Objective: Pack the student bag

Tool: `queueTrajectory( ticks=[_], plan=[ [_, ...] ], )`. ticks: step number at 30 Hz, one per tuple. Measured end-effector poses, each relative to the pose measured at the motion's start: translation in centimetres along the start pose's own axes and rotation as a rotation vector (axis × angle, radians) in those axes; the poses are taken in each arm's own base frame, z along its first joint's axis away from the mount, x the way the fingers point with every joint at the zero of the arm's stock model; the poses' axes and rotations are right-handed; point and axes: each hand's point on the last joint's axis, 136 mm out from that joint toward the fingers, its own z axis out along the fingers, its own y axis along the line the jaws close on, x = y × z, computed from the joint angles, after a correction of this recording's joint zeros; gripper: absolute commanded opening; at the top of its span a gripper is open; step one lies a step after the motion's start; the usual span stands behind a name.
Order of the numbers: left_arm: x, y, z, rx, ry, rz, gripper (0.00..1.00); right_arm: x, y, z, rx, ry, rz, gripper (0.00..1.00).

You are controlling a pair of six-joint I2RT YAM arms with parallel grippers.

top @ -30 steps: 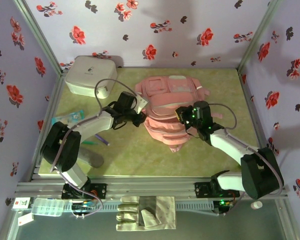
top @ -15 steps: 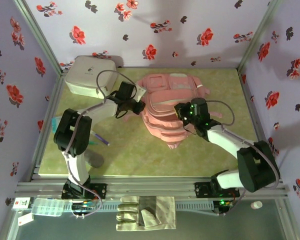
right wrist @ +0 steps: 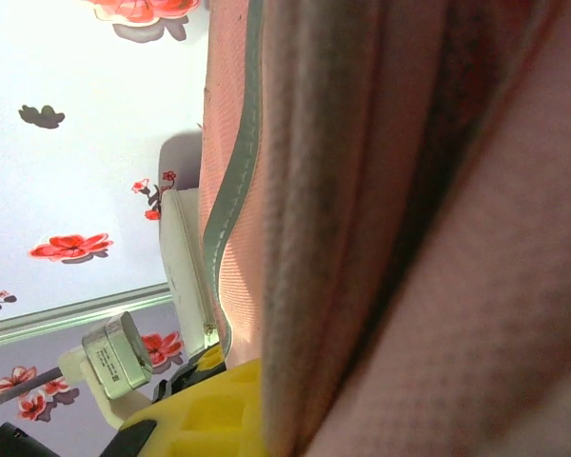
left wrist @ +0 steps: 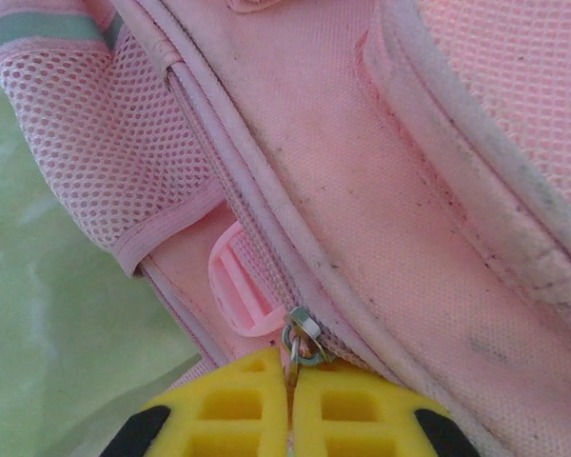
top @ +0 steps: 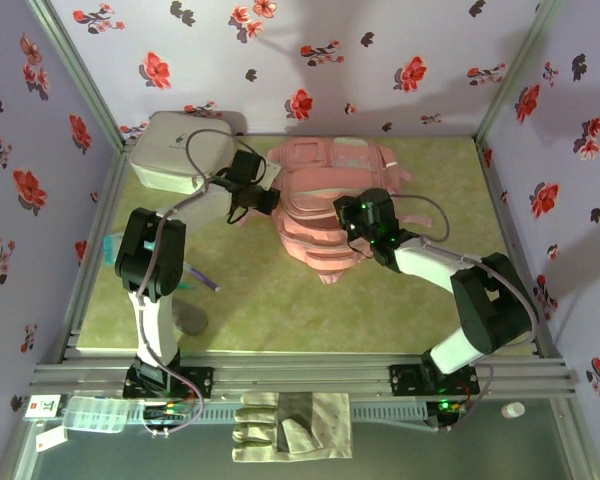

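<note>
There is one student bag [top: 320,180], one white-grey zip case [top: 175,150], one purple pen [top: 202,280], and two grippers. In the top view the bag lies on the green table, from the centre toward 12 o'clock. The case sits at the bag's 10 o'clock, in the far left corner.

The bag is soft pink fabric with paler panels, ridged seams and a pink mesh side pocket [left wrist: 86,143]. One pink plastic buckle [left wrist: 238,286] lies beside the zip line, and the cloth looks slightly soiled.

The left gripper [left wrist: 290,367] is at the bag's 9 o'clock edge, its yellow fingers pressed together on the metal zip pull [left wrist: 300,338]. The right gripper [top: 360,215] sits on the bag's 3 o'clock side. Its jaws are nearly closed and appear to pinch a fold of the bag, though the fabric crowds the wrist view.
</note>
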Motion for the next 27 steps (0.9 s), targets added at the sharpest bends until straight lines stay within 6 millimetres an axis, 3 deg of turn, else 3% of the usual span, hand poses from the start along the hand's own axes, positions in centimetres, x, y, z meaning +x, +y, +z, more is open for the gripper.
queueTrajectory(
  ticks=[5, 8, 11, 16, 19, 23, 27],
  plan=[
    [0.0, 0.8, 0.0, -0.012, 0.005, -0.002, 0.25, 0.0, -0.1, 0.0, 0.002, 0.0, 0.0, 0.07],
    [0.0, 2.2, -0.2, -0.047, -0.002, -0.043, 0.44, 0.1, -0.2, 0.0, 0.004, 0.001, 0.001, 0.12],
    [1.0, 3.8, -1.7, -0.105, -0.006, -0.118, 0.62, 0.1, -0.5, 0.1, 0.012, 0.003, 0.0, 0.26],
    [3.5, 4.7, -8.0, -0.21, -0.036, -0.244, 0.85, 0.9, -1.9, 0.0, 0.074, 0.043, -0.032, 0.58],
    [4.4, 4.9, -12.5, -0.273, -0.081, -0.317, 0.91, 1.0, -2.9, -1.1, 0.132, 0.042, -0.066, 0.69],
    [6.5, 6.0, -16.9, -0.36, -0.113, -0.438, 0.96, 0.3, -2.9, -4.0, 0.168, -0.005, -0.123, 0.77],
    [11.0, 6.7, -19.1, -0.429, -0.058, -0.567, 1.0, -1.0, -2.4, -7.2, 0.198, -0.082, -0.197, 0.82]
  ],
)
